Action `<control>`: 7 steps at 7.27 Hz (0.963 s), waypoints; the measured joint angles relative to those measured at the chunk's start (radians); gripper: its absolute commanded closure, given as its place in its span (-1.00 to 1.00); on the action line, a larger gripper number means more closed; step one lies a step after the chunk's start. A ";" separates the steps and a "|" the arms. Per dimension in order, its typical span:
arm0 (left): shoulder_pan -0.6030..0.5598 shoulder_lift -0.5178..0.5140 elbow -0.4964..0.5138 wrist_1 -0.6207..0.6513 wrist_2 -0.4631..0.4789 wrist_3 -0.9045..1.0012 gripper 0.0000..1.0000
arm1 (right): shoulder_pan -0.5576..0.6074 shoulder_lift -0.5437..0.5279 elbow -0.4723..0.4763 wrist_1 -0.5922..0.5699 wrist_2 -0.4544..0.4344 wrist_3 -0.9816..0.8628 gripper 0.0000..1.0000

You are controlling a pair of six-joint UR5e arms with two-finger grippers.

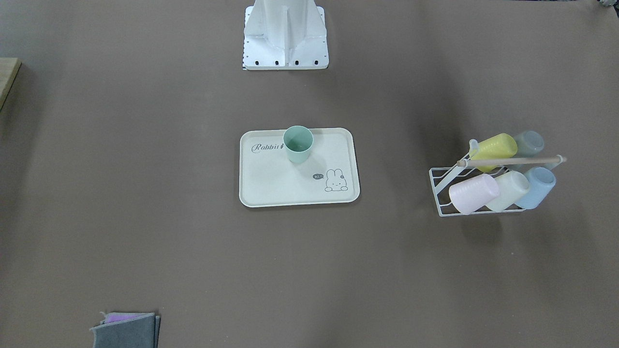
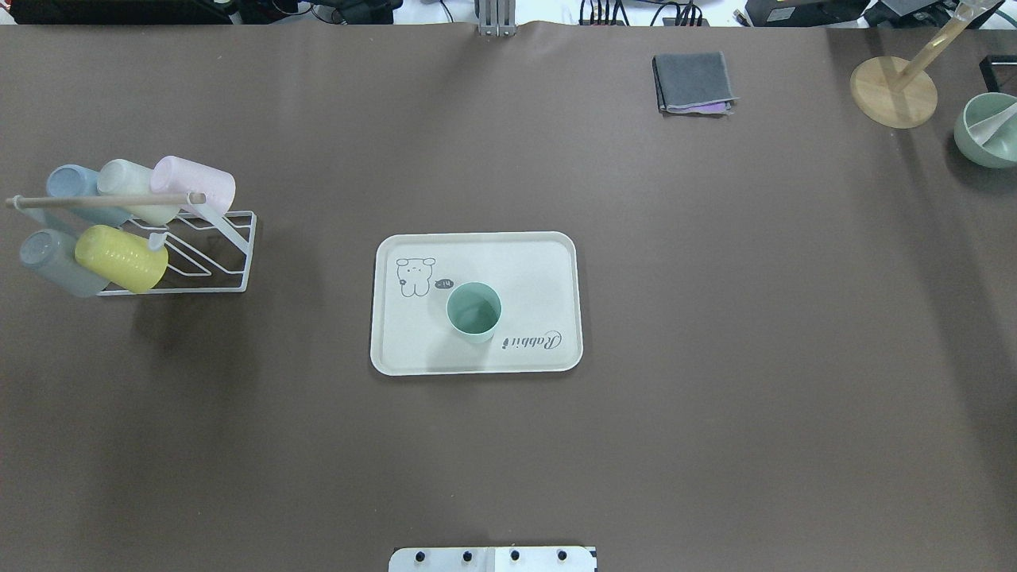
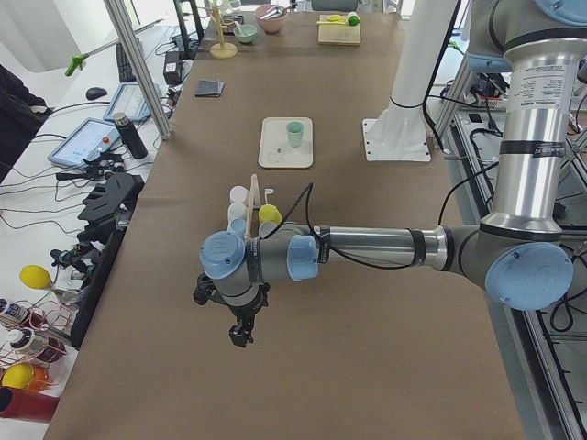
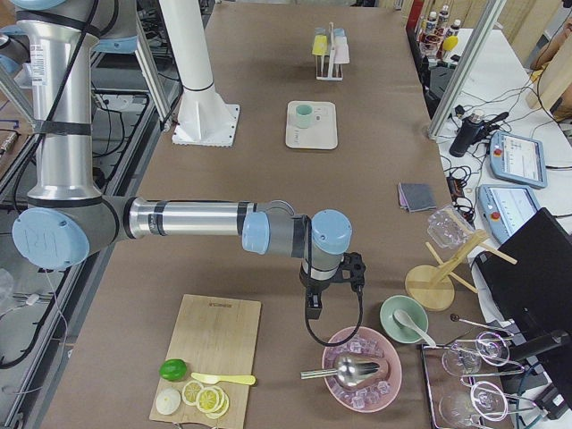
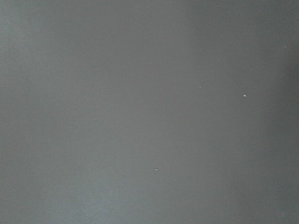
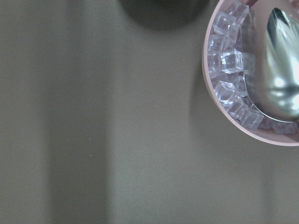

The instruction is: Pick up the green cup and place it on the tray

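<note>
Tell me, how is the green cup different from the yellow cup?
The green cup stands upright, mouth up; the yellow cup lies tilted on its side. The green cup sits alone on the tray; the yellow cup rests in the rack among other cups. Both are plain, handle-less and about the same size.

The left arm and right arm are built of silver tubes joined by grey housings with light-blue caps. The left tool and right tool are black, and a black cable is looped beside the right one. The white pedestal is lined with black screws.
</note>
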 measured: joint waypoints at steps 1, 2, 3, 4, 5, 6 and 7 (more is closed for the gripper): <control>0.001 0.000 0.001 0.000 0.000 0.000 -0.96 | 0.000 0.000 0.000 0.000 0.000 0.000 -1.00; 0.001 0.000 0.002 0.000 0.001 0.000 -0.96 | 0.000 0.000 0.000 0.000 -0.001 0.000 -1.00; 0.000 0.000 0.004 0.000 0.000 0.000 -0.96 | 0.000 0.000 0.000 0.000 -0.001 0.000 -1.00; 0.000 0.001 0.006 0.000 0.000 0.000 -0.96 | 0.000 0.000 0.000 0.000 -0.001 0.000 -1.00; 0.000 0.002 0.008 0.000 -0.001 0.001 -0.96 | 0.000 0.000 0.000 0.000 -0.001 0.000 -1.00; 0.000 0.003 0.010 0.000 -0.001 0.001 -0.96 | 0.000 0.000 0.000 0.000 -0.001 0.000 -1.00; 0.001 0.003 0.012 0.000 -0.001 0.001 -0.96 | 0.000 0.000 0.000 0.000 0.000 0.001 -1.00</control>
